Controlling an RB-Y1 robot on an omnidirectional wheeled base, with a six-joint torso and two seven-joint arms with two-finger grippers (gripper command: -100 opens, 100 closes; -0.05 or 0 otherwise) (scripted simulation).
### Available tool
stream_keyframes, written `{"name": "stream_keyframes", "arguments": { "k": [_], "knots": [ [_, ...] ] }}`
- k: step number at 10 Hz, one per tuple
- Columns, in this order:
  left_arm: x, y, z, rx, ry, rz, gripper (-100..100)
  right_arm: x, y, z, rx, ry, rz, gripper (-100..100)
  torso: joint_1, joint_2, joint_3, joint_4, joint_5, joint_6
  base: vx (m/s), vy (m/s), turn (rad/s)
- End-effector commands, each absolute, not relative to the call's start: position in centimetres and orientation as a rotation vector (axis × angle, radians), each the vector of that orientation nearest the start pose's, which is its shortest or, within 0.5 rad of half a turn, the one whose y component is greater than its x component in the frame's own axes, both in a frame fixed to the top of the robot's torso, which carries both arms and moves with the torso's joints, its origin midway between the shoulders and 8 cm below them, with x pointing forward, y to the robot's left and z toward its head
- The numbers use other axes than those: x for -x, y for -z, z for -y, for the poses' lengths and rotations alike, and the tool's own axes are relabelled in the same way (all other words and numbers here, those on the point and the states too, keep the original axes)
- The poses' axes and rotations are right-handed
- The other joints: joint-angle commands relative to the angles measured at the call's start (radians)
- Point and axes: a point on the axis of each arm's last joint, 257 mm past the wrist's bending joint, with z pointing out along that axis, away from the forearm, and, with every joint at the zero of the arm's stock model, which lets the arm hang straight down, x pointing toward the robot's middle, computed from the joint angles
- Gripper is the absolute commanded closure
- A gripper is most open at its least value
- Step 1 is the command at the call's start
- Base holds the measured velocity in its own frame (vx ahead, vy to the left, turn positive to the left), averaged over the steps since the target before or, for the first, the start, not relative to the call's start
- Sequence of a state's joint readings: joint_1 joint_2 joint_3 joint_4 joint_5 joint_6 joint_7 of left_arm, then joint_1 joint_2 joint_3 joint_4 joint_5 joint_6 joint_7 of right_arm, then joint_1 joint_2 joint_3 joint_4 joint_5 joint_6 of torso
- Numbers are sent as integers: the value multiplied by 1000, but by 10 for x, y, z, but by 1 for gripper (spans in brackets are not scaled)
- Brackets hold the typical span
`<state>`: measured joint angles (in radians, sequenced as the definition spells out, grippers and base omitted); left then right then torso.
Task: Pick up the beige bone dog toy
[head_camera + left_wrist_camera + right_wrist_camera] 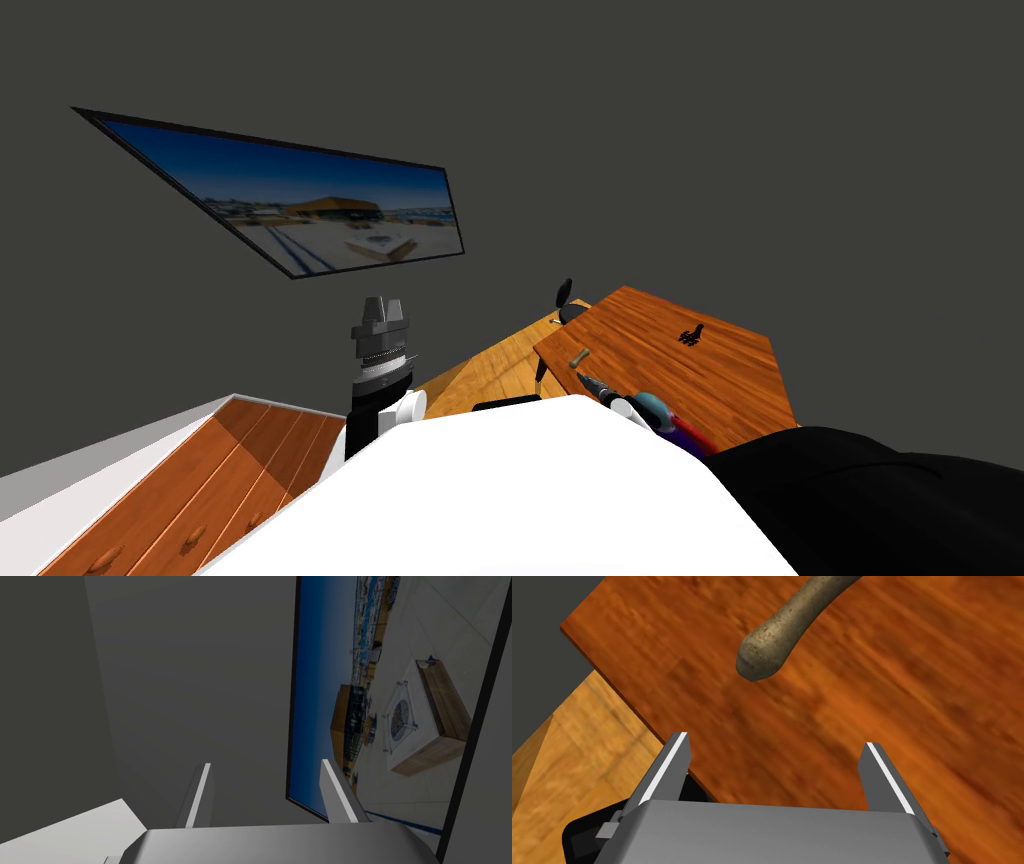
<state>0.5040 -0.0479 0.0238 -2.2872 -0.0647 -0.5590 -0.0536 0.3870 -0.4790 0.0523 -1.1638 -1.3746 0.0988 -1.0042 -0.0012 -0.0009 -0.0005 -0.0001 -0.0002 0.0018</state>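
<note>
The beige bone toy [578, 357] lies near the left edge of a reddish wooden table [700, 380]. In the right wrist view the bone's rounded end [784, 636] is just ahead of my right gripper [777, 741] and slightly off its centre. That gripper is open and hovers low over the table top [902, 726] with nothing between its fingers. In the head view my right gripper [590, 381] sits just short of the bone. My left gripper [383, 308] is raised in front of the wall, and its fingers [202, 791] stand open and empty.
The table's edge [627, 701] runs close beside my right gripper, with lighter wooden floor [490, 370] below. A small black object [690, 334] lies further along the table. A wooden dresser [200, 490] stands at lower left. A black mass [880, 490] is at lower right.
</note>
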Motion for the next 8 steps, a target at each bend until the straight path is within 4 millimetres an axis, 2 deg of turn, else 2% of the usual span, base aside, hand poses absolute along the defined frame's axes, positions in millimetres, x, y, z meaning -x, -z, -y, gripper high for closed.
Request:
{"name": "stream_keyframes", "arguments": {
  "k": [1,5,6,8],
  "knots": [
    [-331,-37,-282,578,1198,-581,0,-255,536,455,2800,1159,-736,-100,0,0,0,0,0,0,0,0,0],
    [-331,-37,-282,578,1198,-581,0,-257,534,454,2716,1150,-865,-100,1,0,0,0,0,0,0,0,0],
    [-331,-37,-282,578,1198,-581,0,-241,546,462,2699,1074,-957,-100,1,0,0,0,0,0,10,-17,278],
    [-331,-37,-282,578,1198,-581,0,-240,547,462,2682,1069,-987,-100,-2,-1,0,0,0,0,17,-33,72]
  ]
}}
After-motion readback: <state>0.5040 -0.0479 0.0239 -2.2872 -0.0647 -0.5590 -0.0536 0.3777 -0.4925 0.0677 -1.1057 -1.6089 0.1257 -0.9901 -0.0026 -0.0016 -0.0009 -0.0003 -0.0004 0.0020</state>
